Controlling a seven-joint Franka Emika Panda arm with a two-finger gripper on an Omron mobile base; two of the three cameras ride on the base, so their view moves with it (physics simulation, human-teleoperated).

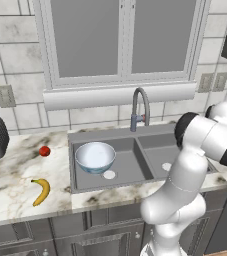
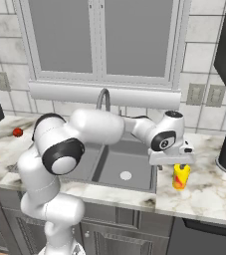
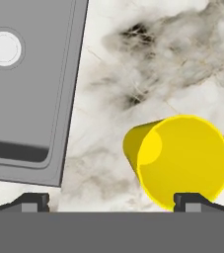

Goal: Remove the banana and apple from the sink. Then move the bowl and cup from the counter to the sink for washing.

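Marble desk [image 2: 204, 199] runs under and to both sides of the fingers [image 3: 111, 201], and the dark grey sink [image 2: 134, 167] is set into it just to their left in the right base view. Spread wide with nothing between them, the fingers hang above the desk right of the sink, pointing down. A pale blue bowl [image 1: 95, 156] sits in the sink's left basin, well away from the fingers, close to that basin's white drain. Directly below the fingers stands the yellow cup [image 3: 182, 160], upright on the desk near the sink's edge; in the hand view its open mouth faces up and one fingertip [image 3: 191, 200] overlaps its rim, though I cannot tell whether they touch. Far off on the left stretch of desk lie the banana [image 1: 41, 191] and, behind it, the small red apple [image 1: 44, 151].
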